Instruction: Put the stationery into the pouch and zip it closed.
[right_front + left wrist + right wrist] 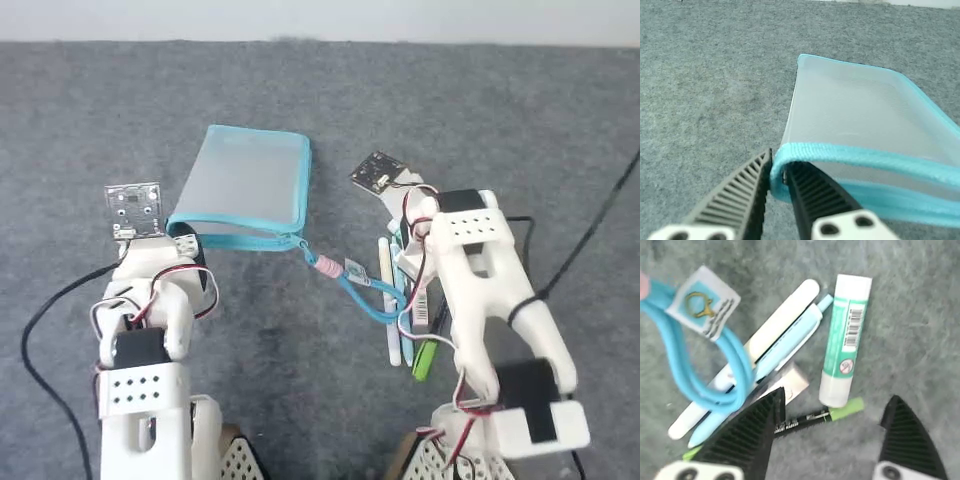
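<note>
Left wrist view showed the left gripper (777, 172) pinching the pouch (855, 110) rim; the right gripper (836, 397) hung wide over the stationery (847, 335) near it; grabbing the overlapping strap (690, 365) might yank the pouch free.

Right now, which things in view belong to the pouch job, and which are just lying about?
Belongs to the job: pouch, its edge pinched in the left jaws; white pen; light-blue pen; glue stick; green marker; blue zip cord.
Just lying about: grey mat; black cable.
</note>
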Controlling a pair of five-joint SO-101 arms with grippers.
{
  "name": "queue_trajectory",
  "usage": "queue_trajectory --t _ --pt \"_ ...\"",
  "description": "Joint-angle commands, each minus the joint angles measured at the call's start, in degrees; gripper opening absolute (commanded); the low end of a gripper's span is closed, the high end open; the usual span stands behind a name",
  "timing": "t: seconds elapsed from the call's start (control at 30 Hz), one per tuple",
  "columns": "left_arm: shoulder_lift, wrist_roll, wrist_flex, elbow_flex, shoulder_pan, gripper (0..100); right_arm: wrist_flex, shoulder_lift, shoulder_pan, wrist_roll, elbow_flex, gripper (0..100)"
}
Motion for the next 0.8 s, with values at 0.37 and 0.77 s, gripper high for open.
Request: queue_trajectory --t 0.37,0.77 --pt "0.3 0.6 -1.5 -0.8 0.1 1 -5.5 5.0 4.8 2.9 -0.9 22.0" --pt "0.2 0.6 -1.4 -0.7 0.1 1 -5.8 12.4 4.8 3.2 -3.3 21.6"
